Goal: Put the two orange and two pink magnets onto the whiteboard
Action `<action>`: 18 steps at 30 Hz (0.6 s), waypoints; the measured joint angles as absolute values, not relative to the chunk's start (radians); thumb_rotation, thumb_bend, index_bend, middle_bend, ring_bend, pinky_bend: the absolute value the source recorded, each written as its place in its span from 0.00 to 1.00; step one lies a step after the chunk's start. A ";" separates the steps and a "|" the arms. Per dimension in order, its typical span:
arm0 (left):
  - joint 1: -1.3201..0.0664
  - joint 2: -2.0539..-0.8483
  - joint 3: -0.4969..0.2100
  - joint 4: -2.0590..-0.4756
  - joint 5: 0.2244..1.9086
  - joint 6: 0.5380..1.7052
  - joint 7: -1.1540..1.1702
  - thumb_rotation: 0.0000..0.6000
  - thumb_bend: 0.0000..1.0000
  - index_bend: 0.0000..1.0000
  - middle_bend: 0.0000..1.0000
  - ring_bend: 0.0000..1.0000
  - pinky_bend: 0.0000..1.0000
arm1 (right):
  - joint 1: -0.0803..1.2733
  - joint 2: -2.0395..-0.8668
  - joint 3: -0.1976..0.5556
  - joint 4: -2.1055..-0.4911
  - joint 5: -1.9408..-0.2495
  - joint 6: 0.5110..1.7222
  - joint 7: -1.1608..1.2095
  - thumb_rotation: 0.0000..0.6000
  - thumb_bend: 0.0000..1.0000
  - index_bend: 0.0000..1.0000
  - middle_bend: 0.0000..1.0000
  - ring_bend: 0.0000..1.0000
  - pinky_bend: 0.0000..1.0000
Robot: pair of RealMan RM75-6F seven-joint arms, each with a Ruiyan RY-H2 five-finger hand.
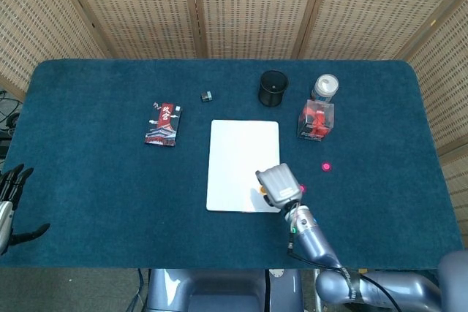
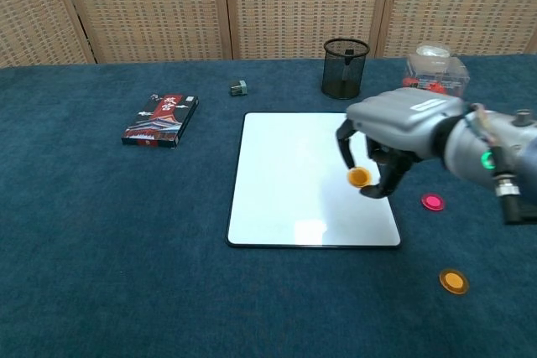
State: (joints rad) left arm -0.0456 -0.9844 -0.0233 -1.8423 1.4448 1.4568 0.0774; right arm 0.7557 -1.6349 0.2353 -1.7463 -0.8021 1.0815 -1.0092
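The white whiteboard (image 1: 241, 158) (image 2: 294, 173) lies flat at the table's centre. My right hand (image 1: 279, 184) (image 2: 394, 127) hovers over its near right part and pinches an orange magnet (image 2: 359, 177) (image 1: 262, 191) just above the board. A second orange magnet (image 2: 454, 281) lies on the cloth near the front right; in the head view my arm hides it. One pink magnet (image 2: 433, 202) (image 1: 300, 189) lies right of the board. The other pink magnet (image 1: 325, 166) sits farther right, hidden behind my arm in the chest view. My left hand (image 1: 10, 202) hangs at the far left edge, fingers apart and empty.
A black mesh cup (image 2: 345, 68) (image 1: 273, 88) stands behind the board. A clear box with red contents (image 1: 316, 120) (image 2: 434, 73) and a white-capped bottle (image 1: 325, 85) are at the back right. A red card box (image 2: 161, 120) and a small grey object (image 2: 238, 87) lie left.
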 measured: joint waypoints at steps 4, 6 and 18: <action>-0.051 -0.979 -0.024 -1.841 1.438 1.446 0.067 1.00 0.09 0.00 0.00 0.00 0.00 | 0.838 -1.731 0.258 -1.718 -0.673 1.119 -1.089 1.00 0.34 0.46 0.95 1.00 1.00; -0.054 -0.977 -0.025 -1.840 1.434 1.441 0.064 1.00 0.09 0.00 0.00 0.00 0.00 | 0.872 -1.763 0.263 -1.700 -0.623 1.135 -1.116 1.00 0.29 0.33 0.95 1.00 1.00; -0.057 -0.972 -0.025 -1.842 1.432 1.439 0.056 1.00 0.09 0.00 0.00 0.00 0.00 | 0.890 -1.721 0.246 -1.769 -0.601 1.200 -1.106 1.00 0.26 0.23 0.95 1.00 1.00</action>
